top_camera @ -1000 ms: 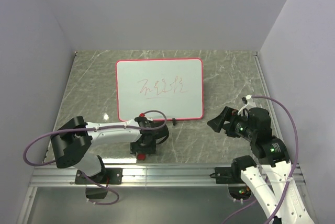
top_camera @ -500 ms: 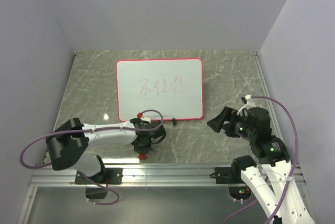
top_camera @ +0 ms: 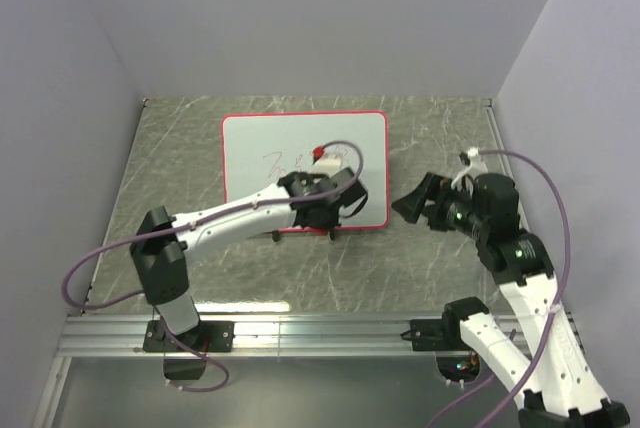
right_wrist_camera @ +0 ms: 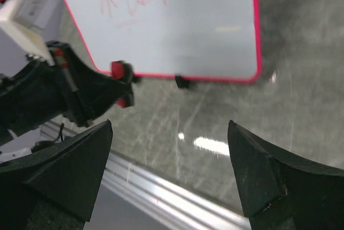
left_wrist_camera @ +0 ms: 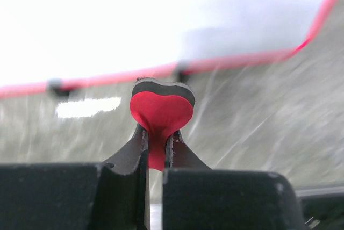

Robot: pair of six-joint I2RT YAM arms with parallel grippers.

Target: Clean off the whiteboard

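Observation:
The whiteboard lies flat at the back middle of the table, red-framed, with faint red scribbles and black clips on its near edge. My left gripper hovers over the board's near right part, shut on a red heart-shaped eraser with a black felt layer. In the left wrist view the eraser sits before the board's near frame. My right gripper stands open to the right of the board, nothing between its fingers. Its view shows the board and the left gripper's black body.
The grey marbled table is walled at the back and both sides. An aluminium rail runs along the near edge by the arm bases. Purple cables loop off both arms.
My left gripper shut on the red eraser on the table in front of the board, lifted it and swung it up and right over the board's near edge. The right arm shifted slightly.

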